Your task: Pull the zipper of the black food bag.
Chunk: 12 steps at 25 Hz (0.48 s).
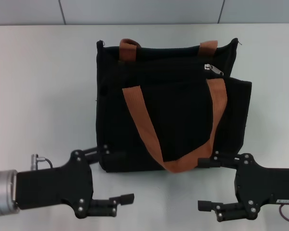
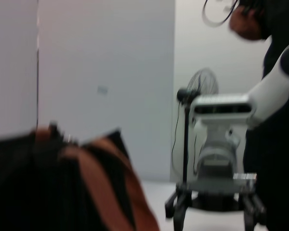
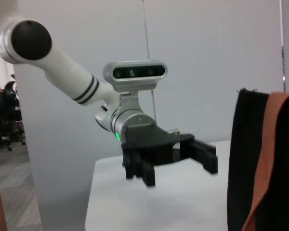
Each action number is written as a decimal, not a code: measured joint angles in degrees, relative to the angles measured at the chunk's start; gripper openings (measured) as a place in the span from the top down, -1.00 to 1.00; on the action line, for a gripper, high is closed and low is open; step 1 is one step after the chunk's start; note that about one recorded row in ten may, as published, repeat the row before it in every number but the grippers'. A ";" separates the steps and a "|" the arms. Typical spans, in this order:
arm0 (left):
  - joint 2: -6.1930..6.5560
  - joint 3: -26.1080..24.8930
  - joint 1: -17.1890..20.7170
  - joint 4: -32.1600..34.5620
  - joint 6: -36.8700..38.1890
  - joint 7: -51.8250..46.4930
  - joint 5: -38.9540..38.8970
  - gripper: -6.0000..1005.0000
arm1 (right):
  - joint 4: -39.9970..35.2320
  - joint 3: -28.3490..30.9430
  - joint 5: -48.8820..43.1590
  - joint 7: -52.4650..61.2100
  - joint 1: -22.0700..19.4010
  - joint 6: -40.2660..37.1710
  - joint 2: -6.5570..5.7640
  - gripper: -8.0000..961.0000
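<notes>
Across the white table (image 3: 192, 202) the left gripper (image 3: 171, 161) hangs at about nine o'clock from the black food bag (image 3: 250, 163), fingers spread apart and well clear of it, a camera mounted above its wrist, while an orange-brown strap (image 3: 272, 144) runs down the bag's side.

one black food bag (image 1: 173, 115), two orange-brown handles (image 1: 139, 120), one zipper (image 1: 213, 70), two pincers (image 1: 116, 175)

Hidden and cut-off parts

The bag (image 1: 173, 110) base, just beyond the left gripper (image 1: 116, 174), is covered by its upper finger. The right gripper (image 1: 208, 184) body is cut by the frame edge. The zipper (image 1: 213, 69) teeth cannot be made out.
</notes>
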 joint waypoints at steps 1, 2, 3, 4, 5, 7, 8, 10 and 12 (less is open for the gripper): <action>-0.07 0.04 -0.07 -0.49 -0.54 0.00 0.55 -0.65 | 0.11 0.00 -0.09 -0.03 0.00 0.23 0.12 -0.73; -0.11 0.07 -0.24 -1.21 -0.92 0.04 1.05 -0.65 | 0.23 0.00 -0.22 -0.05 0.00 0.48 0.30 -0.73; -0.11 0.10 -0.49 -1.89 -1.03 0.14 1.43 -0.65 | 0.26 0.00 -0.34 -0.07 0.00 0.64 0.42 -0.73; -0.10 0.18 -0.62 -2.30 -1.01 0.25 1.53 -0.65 | 0.27 0.00 -0.44 -0.17 -0.02 0.79 0.52 -0.73; -0.09 0.24 -0.68 -2.47 -0.94 0.33 1.59 -0.65 | 0.28 0.00 -0.50 -0.34 -0.04 0.95 0.60 -0.73; -0.07 0.39 -0.62 -2.53 -0.73 0.43 1.64 -0.65 | 0.34 0.00 -0.50 -0.59 -0.08 0.99 0.63 -0.73; -0.07 0.47 -0.56 -2.54 -0.67 0.46 1.65 -0.65 | 0.41 0.00 -0.50 -0.64 -0.11 1.00 0.65 -0.73; -0.07 0.67 -0.52 -2.56 -0.67 0.48 1.66 -0.65 | 0.68 0.00 -0.50 -0.66 -0.11 1.01 0.69 -0.73; -0.08 0.82 -0.51 -2.59 -0.67 0.50 1.66 -0.65 | 0.88 0.00 -0.50 -0.67 -0.08 1.04 0.69 -0.73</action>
